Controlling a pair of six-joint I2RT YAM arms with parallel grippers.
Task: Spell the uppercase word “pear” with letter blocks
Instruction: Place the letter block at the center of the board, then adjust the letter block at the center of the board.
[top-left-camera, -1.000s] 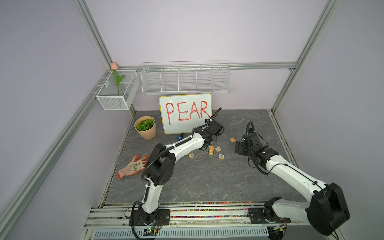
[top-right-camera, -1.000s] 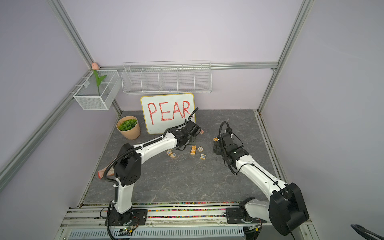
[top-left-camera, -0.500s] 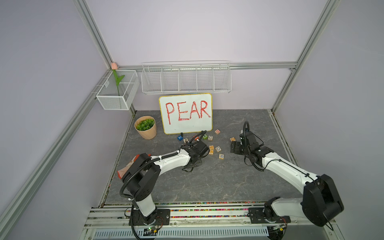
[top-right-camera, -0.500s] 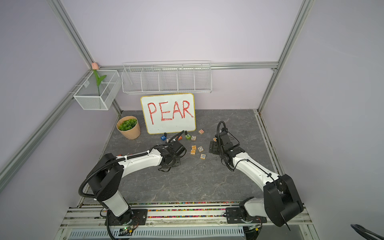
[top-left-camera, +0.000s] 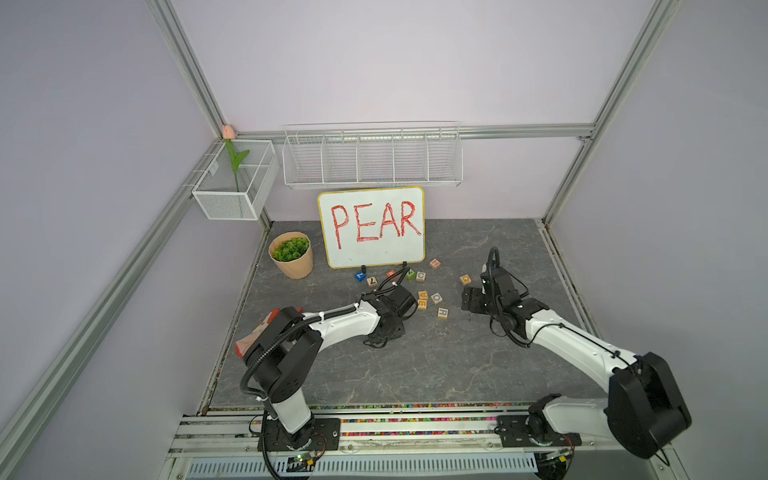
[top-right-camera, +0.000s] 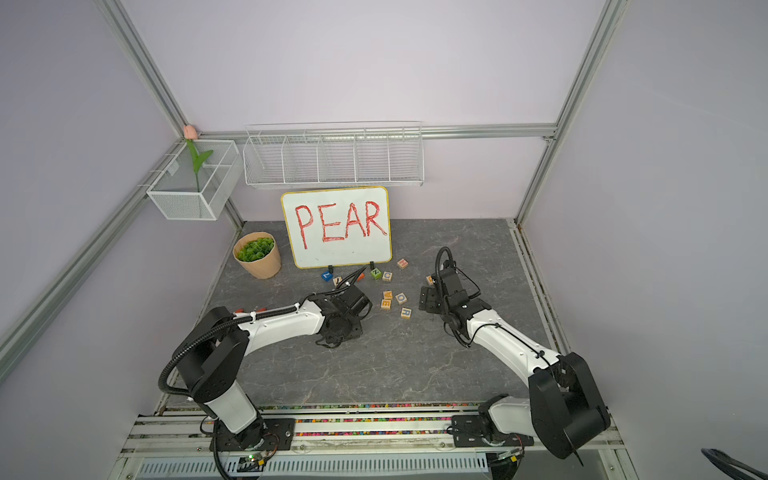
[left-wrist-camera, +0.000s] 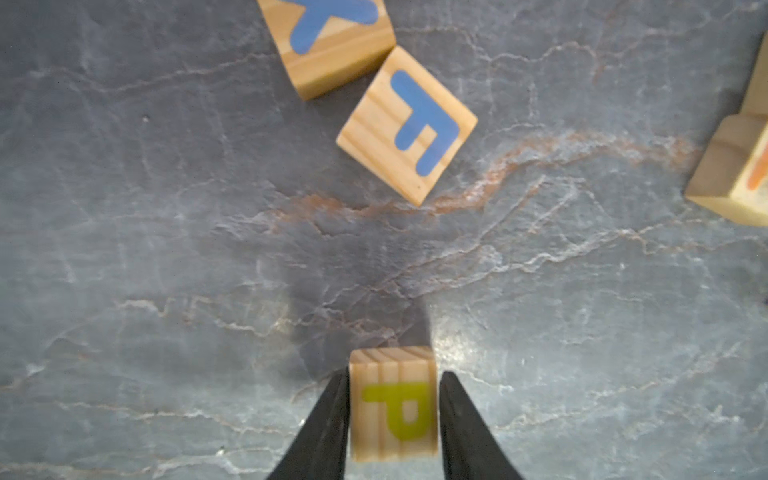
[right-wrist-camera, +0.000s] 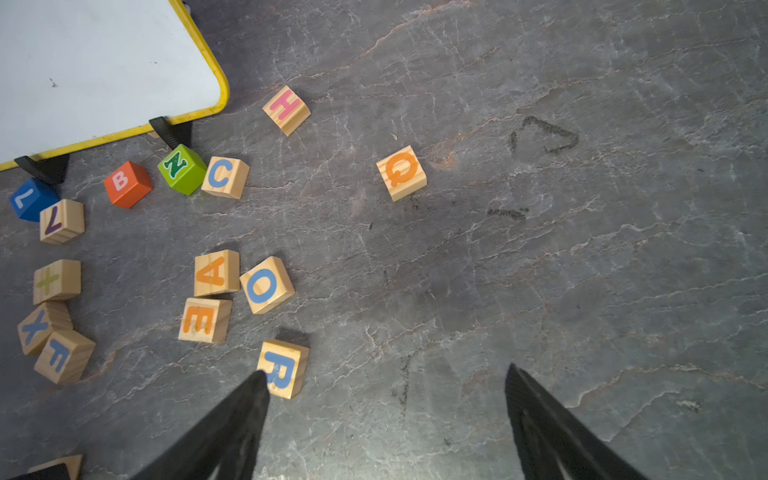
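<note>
As the left gripper (left-wrist-camera: 395, 372) points straight down at the grey table (top-left-camera: 415, 365), its two dark fingers (left-wrist-camera: 328, 424) stand close on either side of the P block (left-wrist-camera: 392, 405). That block sits flat on the table with its yellow letter facing up. The gaps at its sides are hair-thin and blurred, so I cannot tell whether the fingers press it or merely flank it. The F block (left-wrist-camera: 407, 124) and X block (left-wrist-camera: 328, 41) lie near it, just beside each other.

Taking twelve o'clock as the whiteboard (top-left-camera: 371, 226), the other letters lie at about two o'clock of the left gripper in both top views. The A block (top-left-camera: 422, 295) has the E block (top-left-camera: 422, 304) just beside it at six o'clock. The O block (top-left-camera: 436, 298) is at its three o'clock. The R block (top-left-camera: 443, 313) lies apart at four o'clock of the E block.

The right gripper (right-wrist-camera: 385, 372) hangs at three o'clock of this group, its jaws spread wide and holding nothing. One of its fingertips overlaps the R block's edge in the right wrist view; whether they touch I cannot tell.
</note>
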